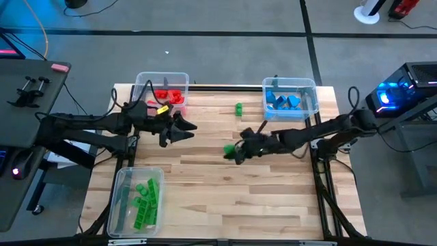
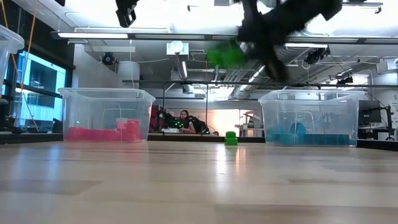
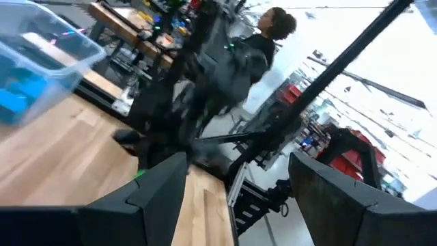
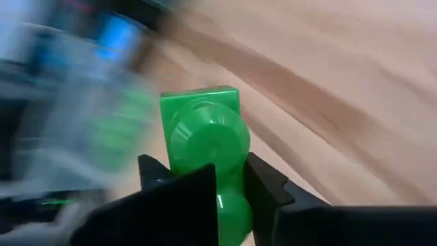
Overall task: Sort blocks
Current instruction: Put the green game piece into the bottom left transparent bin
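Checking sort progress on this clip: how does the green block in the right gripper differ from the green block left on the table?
The held green block is off the table, clamped in the right gripper over the table's middle; the loose green block rests on the wood farther back, between the red bin and blue bin, touched by nothing. The held one is motion-blurred in the low view; the loose one sits sharp. Both are green, and neither is in the green bin.

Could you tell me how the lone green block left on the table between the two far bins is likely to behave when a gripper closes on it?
The green block on the table looks like rigid moulded plastic, so it should hold shape under a pinch. It is small, so probably light and apt to skid if nudged off-centre. The matching green block held in the right gripper shows a rounded stud, so a grip there might slip.
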Action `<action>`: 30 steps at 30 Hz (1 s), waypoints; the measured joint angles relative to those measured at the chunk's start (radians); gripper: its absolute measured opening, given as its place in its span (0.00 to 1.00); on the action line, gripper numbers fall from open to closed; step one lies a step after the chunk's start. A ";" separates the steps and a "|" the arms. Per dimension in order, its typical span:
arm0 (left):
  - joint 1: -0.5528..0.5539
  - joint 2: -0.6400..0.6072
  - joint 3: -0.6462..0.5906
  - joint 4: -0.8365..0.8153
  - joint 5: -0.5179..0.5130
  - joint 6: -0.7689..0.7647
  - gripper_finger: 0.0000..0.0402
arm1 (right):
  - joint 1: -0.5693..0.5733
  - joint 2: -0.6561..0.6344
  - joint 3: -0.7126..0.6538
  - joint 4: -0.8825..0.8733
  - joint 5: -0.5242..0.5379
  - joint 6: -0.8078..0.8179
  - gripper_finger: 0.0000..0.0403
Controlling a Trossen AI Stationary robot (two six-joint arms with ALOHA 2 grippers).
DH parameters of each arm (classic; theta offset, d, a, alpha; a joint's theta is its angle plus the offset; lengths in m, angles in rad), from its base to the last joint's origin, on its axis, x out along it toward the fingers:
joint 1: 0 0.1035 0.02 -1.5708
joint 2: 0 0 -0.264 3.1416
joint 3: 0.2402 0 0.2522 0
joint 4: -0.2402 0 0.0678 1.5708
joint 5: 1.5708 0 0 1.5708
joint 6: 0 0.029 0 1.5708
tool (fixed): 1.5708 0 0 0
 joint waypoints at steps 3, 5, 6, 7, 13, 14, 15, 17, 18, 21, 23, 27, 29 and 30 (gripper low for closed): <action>-0.041 0.041 0.000 0.020 0.001 0.051 0.61 | 0.000 -0.011 0.002 0.255 -0.003 -0.157 0.01; -0.069 0.076 0.000 0.010 0.001 0.090 0.61 | 0.000 -0.012 0.016 0.316 -0.004 -0.223 0.01; -0.081 0.091 0.000 0.004 0.002 0.096 0.61 | 0.000 -0.012 0.034 0.299 -0.007 -0.247 0.01; -0.092 0.108 0.001 0.002 0.001 0.097 0.61 | 0.000 -0.011 0.058 0.254 -0.012 -0.263 0.01; -0.139 0.207 0.033 -0.030 0.001 0.180 0.61 | 0.010 0.045 0.246 -0.078 -0.029 -0.380 0.00; -0.143 0.221 0.039 -0.033 0.002 0.202 0.61 | 0.014 0.058 0.276 -0.119 -0.030 -0.403 0.00; -0.149 0.234 0.047 -0.028 0.002 0.222 0.61 | 0.018 0.071 0.302 -0.165 -0.030 -0.421 0.00; -0.156 0.254 0.055 -0.030 0.002 0.250 0.61 | 0.023 0.102 0.354 -0.257 -0.028 -0.446 0.00; -0.161 0.263 0.057 -0.034 0.001 0.261 0.61 | 0.026 0.116 0.376 -0.294 -0.024 -0.454 0.00; -0.171 0.280 0.062 -0.044 -0.029 0.294 0.61 | 0.034 0.155 0.430 -0.369 -0.016 -0.484 0.00; -0.177 0.290 0.062 -0.043 -0.077 0.307 0.61 | 0.043 0.173 0.454 -0.378 -0.013 -0.504 0.00; -0.190 0.298 0.062 -0.070 -0.167 0.315 0.61 | 0.063 0.200 0.480 -0.385 0.000 -0.557 0.00; -0.197 0.299 0.062 -0.078 -0.177 0.331 0.61 | 0.068 0.206 0.485 -0.384 0.010 -0.571 0.00; -0.203 0.301 0.062 -0.081 -0.179 0.341 0.61 | 0.070 0.207 0.485 -0.383 0.016 -0.574 0.00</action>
